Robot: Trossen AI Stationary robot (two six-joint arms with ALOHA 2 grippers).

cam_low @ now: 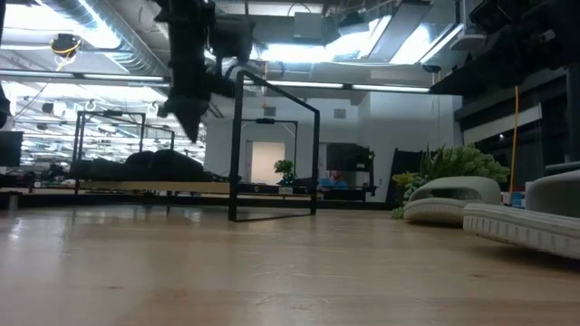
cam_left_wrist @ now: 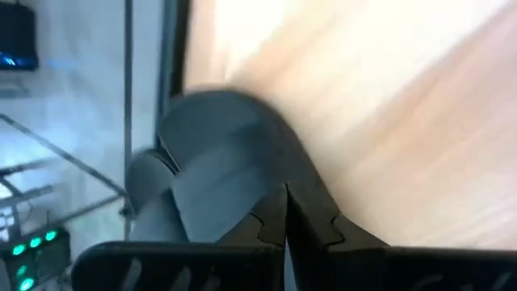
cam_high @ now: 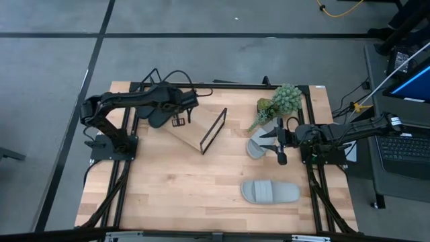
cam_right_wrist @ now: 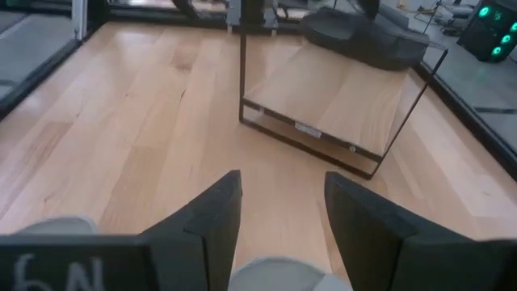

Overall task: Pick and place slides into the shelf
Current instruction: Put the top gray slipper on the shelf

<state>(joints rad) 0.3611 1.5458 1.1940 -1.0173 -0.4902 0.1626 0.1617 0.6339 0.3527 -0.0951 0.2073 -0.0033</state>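
**A:** From the high view, where do you stand?

**B:** Your left gripper [cam_high: 176, 113] hangs over the shelf's [cam_high: 195, 131] far-left end, by the tabletop's [cam_high: 168, 195] far edge, right at a black slide [cam_high: 158, 115] there. One grey slide [cam_high: 270, 192] lies flat near the tabletop's right edge, toward the near side. Another grey slide [cam_high: 256, 148] sits under your right gripper [cam_high: 274, 143], just beside the plant [cam_high: 279, 102].

**A:** And the low view?

**B:** Black slides [cam_low: 149, 165] lie along the shelf board; the left arm comes down above them. The two grey ones rest on the tabletop at the right.

**A:** Left wrist view?

**B:** Your fingers [cam_left_wrist: 266, 234] meet with no gap — clenched, and a black slide's strap [cam_left_wrist: 226, 162] lies right against them. Whether they actually pinch it, you cannot tell.

**A:** Right wrist view?

**B:** Your fingers [cam_right_wrist: 214, 218] are partly open, holding nothing, with a grey slide [cam_right_wrist: 283, 275] directly below.

**A:** How will it handle?

**B:** Probably light, soft foam — springy, not fragile. Take it across the wide strap or the sole's side edge; a grip near the toe would likely let it droop.
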